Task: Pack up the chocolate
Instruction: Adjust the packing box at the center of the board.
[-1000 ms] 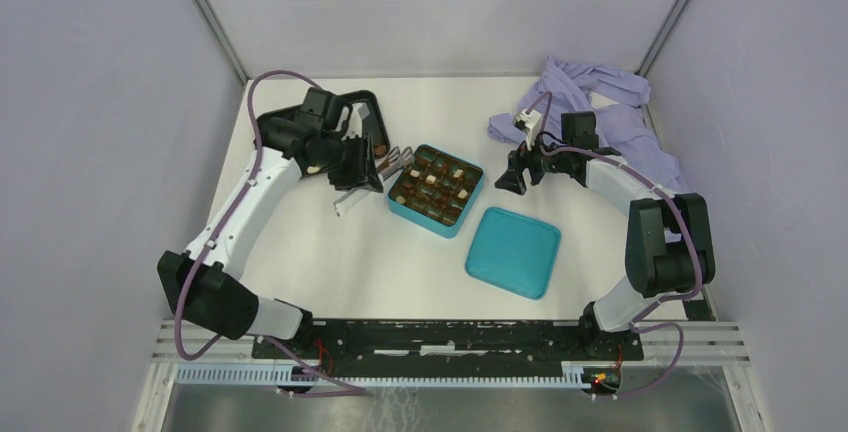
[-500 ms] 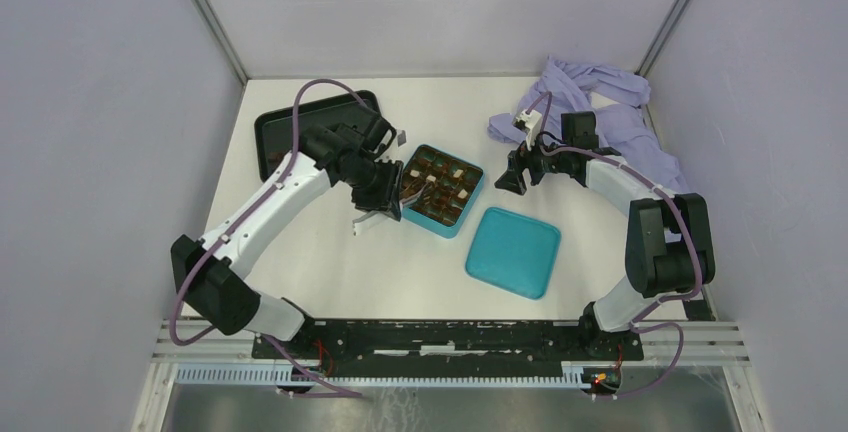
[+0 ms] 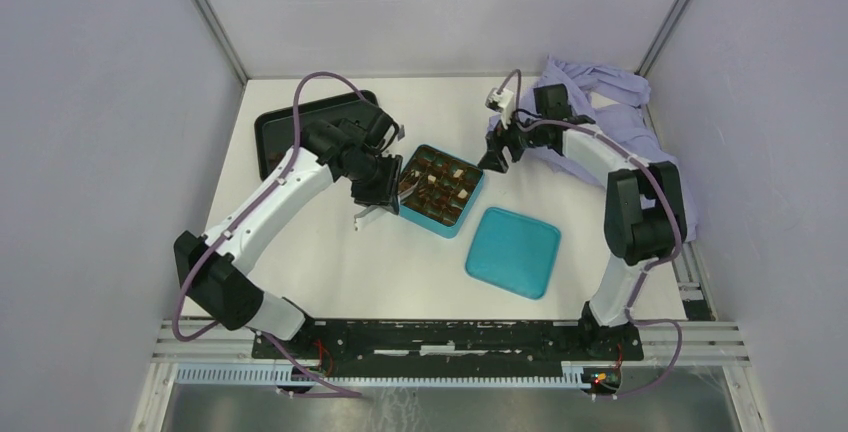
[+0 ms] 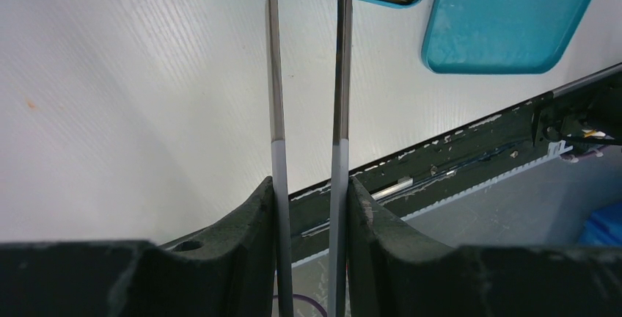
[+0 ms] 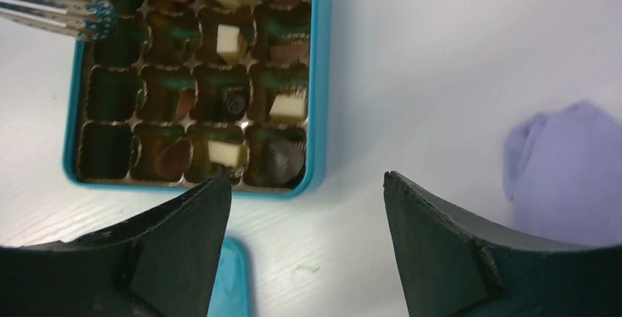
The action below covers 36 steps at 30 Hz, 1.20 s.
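Jaws of left gripper point(image 4: 309, 194) narrow, clamped on tongs point(image 4: 342, 75). The tongs point right, tips over the left edge of box point(image 5: 317, 75); any load at the tips not discernible. Chocolate point(image 5: 229, 42) sits in box cells right of the tips. Jaws of right gripper point(image 5: 304, 181) wide, empty, just right of box.

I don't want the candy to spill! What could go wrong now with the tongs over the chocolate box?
1. The tongs in the left claw reach over a corner of the teal box. Their tips might catch the rim and jolt chocolates out of their cells.
2. The open right claw hangs close beside the box and might bump it sideways.
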Each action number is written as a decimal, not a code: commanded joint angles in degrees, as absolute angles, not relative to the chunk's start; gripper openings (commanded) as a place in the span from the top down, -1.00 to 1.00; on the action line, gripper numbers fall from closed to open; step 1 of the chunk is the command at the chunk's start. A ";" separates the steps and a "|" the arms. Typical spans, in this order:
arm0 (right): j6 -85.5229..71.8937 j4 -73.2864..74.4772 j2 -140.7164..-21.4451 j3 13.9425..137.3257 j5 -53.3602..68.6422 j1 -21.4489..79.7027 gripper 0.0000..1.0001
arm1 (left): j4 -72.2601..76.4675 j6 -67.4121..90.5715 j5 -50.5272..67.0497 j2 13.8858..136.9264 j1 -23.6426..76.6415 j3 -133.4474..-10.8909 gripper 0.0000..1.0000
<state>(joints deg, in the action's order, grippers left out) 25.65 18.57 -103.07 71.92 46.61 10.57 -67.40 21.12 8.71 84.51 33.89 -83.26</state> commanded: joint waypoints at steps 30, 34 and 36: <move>31.95 24.63 -118.93 92.03 25.39 24.70 1.00 | -69.63 23.79 4.22 83.07 34.25 -88.77 0.67; 31.78 22.39 -115.58 91.81 23.29 24.69 1.00 | -69.61 24.26 3.43 82.07 34.20 -90.28 0.67; 31.62 20.54 -112.58 91.48 21.57 24.63 1.00 | -69.14 24.18 2.99 81.21 34.19 -90.88 0.67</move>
<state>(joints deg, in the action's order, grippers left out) 31.35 26.59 -120.68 91.18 25.21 24.75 -70.41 22.13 4.47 84.40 33.89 -87.00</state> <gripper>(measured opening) 0.023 0.403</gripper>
